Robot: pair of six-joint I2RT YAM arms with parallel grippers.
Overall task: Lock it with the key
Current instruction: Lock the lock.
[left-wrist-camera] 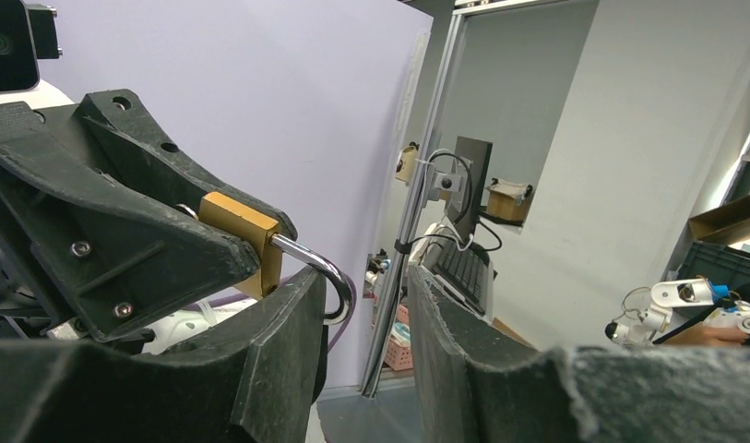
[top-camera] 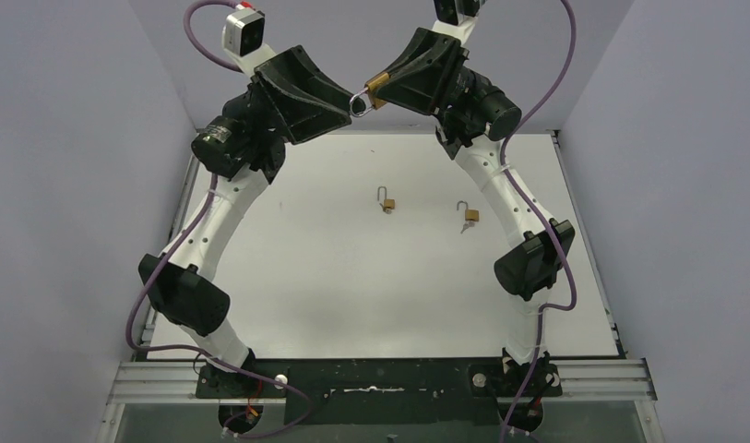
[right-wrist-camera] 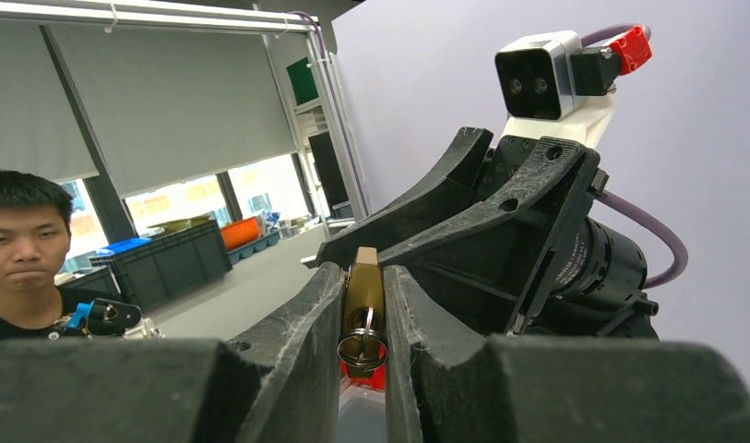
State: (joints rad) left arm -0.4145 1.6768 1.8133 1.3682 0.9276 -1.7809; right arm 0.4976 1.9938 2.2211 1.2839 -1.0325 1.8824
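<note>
High above the counter (top-camera: 334, 277), the right tool (right-wrist-camera: 363, 274) clamps the brass padlock (left-wrist-camera: 244, 224) by its body while the left tool (left-wrist-camera: 363, 288) gapes empty beside the shackle (left-wrist-camera: 332, 277), so the locking step seems in hand, likely calling next for pushing that shackle home.

The right fingers (top-camera: 415, 66) hold a brass padlock (top-camera: 378, 89) aloft, the left fingers (top-camera: 317, 96) at its shackle (top-camera: 359, 105). Below it, a second padlock (top-camera: 387, 202) and a third padlock (top-camera: 470, 216) lie on the tabletop (top-camera: 352, 286).

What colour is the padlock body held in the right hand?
Brass-gold padlock body; clearest in the left wrist view.
</note>
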